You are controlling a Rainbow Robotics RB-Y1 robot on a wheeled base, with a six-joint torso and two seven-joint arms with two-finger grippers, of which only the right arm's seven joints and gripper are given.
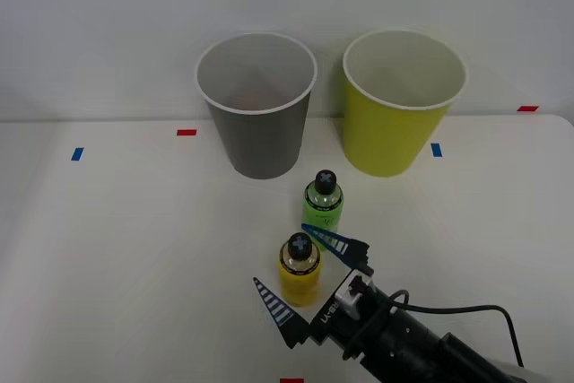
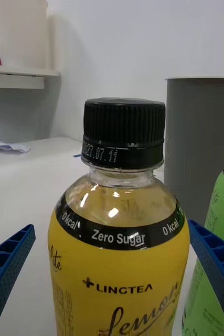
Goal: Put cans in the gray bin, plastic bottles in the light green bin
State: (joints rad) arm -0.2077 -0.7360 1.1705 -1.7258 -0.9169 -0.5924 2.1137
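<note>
Currently yellow bottle stands upright on the surface, between the spread jaws of the right gripper, no contact; green bottle just beyond it.

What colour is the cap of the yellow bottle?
Black, with ribbed sides; the yellow bottle's cap shows best in the right wrist view.

White bench — gray bin, light green bin, yellow bottle, green bottle upright; tape marks scattered.

The light is bright and even. The white table has only soft shadows. Small shiny spots sit on the yellow plastic bottle.
</note>
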